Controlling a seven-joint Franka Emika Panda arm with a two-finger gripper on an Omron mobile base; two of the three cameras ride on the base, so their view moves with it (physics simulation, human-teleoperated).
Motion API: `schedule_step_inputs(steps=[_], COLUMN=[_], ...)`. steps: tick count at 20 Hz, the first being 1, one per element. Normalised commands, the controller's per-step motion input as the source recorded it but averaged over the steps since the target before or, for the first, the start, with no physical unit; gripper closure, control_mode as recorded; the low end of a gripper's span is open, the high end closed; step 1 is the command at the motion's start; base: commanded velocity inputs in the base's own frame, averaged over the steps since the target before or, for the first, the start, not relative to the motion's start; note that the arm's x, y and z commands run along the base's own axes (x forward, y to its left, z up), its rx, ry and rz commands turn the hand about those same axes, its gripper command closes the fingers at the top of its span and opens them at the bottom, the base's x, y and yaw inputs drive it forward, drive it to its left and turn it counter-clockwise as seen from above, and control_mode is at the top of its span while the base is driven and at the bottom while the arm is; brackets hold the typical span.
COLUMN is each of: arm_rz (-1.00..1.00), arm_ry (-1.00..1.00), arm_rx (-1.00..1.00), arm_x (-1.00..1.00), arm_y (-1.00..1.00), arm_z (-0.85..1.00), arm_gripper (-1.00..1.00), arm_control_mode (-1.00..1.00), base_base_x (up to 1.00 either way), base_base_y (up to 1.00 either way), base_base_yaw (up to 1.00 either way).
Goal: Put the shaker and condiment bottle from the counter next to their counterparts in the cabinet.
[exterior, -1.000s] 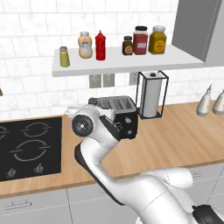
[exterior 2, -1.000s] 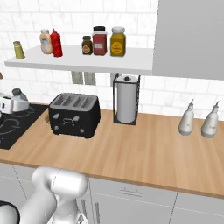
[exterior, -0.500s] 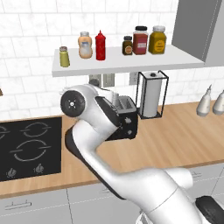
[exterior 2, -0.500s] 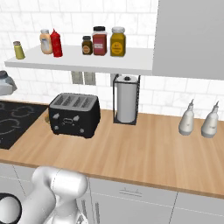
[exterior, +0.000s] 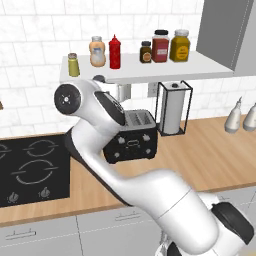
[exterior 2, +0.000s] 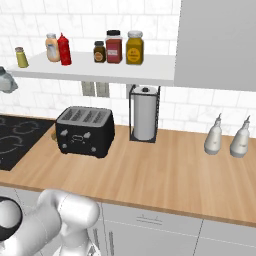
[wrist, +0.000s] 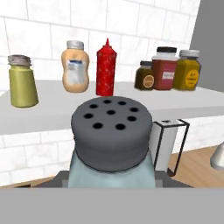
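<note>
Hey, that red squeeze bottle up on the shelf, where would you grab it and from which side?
Pinch the red squeeze bottle on its straight body below the tapering nozzle, coming in level from the open front of the shelf. It stands upright, the wall is behind it, and the peach bottle stands close beside it.

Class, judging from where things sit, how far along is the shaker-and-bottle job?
Done: the red condiment bottle stands on the cabinet shelf beside the peach-orange bottle. In hand: the gripper is shut on the blue-grey shaker, held below shelf height. Left: set it next to the olive-green shaker.
</note>
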Motion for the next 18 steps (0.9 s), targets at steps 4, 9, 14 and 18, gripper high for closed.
schedule_step_inputs(steps=[4, 9, 14, 18], arm_rz=[0.00, 0.00, 0.00, 0.06], arm_ry=[0.00, 0.00, 0.10, 0.19], arm_rx=[-0.02, 0.00, 0.00, 0.03], arm_x=[0.04, -0.03, 0.37, 0.39], arm_y=[-0.02, -0.01, -0.21, -0.34], arm_z=[0.79, 0.75, 0.32, 0.16], arm_gripper=[1.00, 1.00, 1.00, 1.00], arm_control_mode=[-1.00, -1.00, -1.00, -1.00], base_base_x=[0.00, 0.00, 0.00, 0.00], base_base_y=[0.00, 0.00, 0.00, 0.00], base_base_yaw=[0.00, 0.00, 0.00, 0.00])
